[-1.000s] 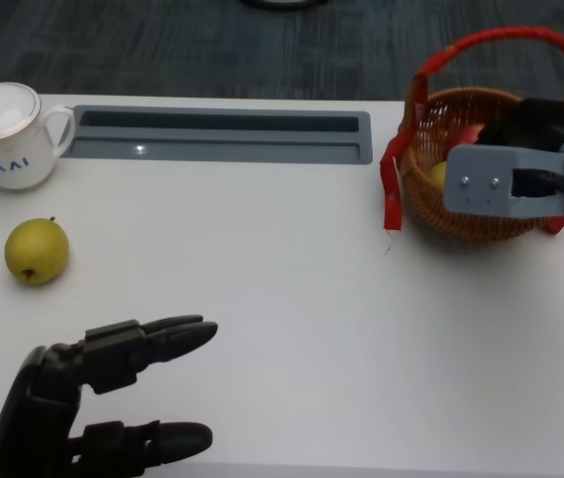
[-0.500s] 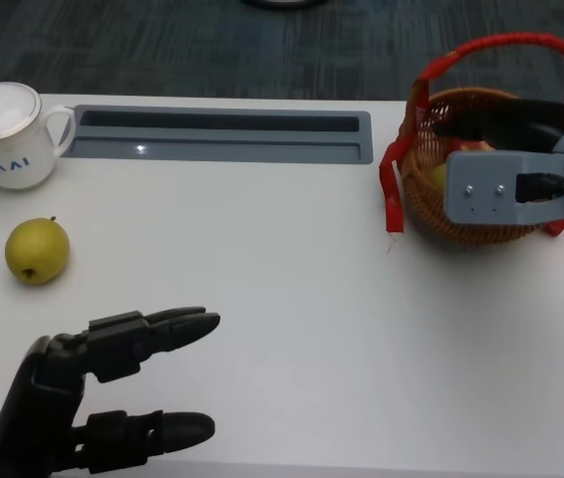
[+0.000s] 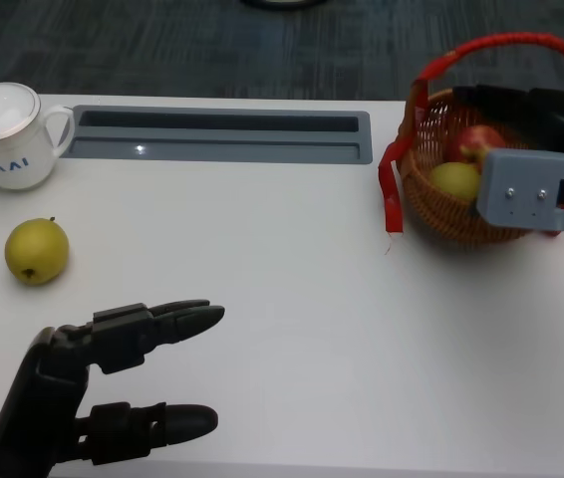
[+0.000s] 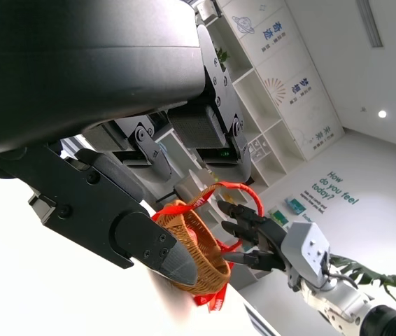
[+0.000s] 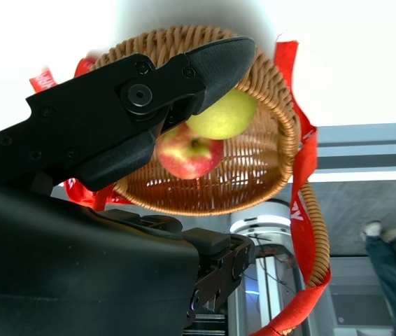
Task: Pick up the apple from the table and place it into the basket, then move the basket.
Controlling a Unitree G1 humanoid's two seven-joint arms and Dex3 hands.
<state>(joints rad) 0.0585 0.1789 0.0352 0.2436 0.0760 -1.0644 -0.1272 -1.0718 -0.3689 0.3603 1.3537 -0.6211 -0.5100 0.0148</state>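
Note:
The wicker basket [image 3: 429,211] with a red handle stands at the table's far right. Inside it lie a red apple [image 3: 478,142] and a yellow-green fruit [image 3: 455,181]. My right hand [image 3: 541,112] hovers over the basket's right side with its fingers stretched out and nothing in them. The right wrist view shows the apple [image 5: 187,152] resting on the basket [image 5: 282,112] floor beneath those fingers [image 5: 149,91]. My left hand [image 3: 103,398] is at the near left edge, fingers apart and empty. In the left wrist view, the basket [image 4: 201,245] sits under the right hand [image 4: 250,234].
A yellow-green pear [image 3: 36,250] lies on the table at the left. Behind it stands a white lidded cup [image 3: 8,134]. A grey recessed channel [image 3: 217,134] runs along the table's far edge. A person's legs [image 5: 394,280] show beyond the table.
My right hand has drawn back to the right and up out of the basket, uncovering the apple and the yellow-green fruit. The left hand has barely shifted.

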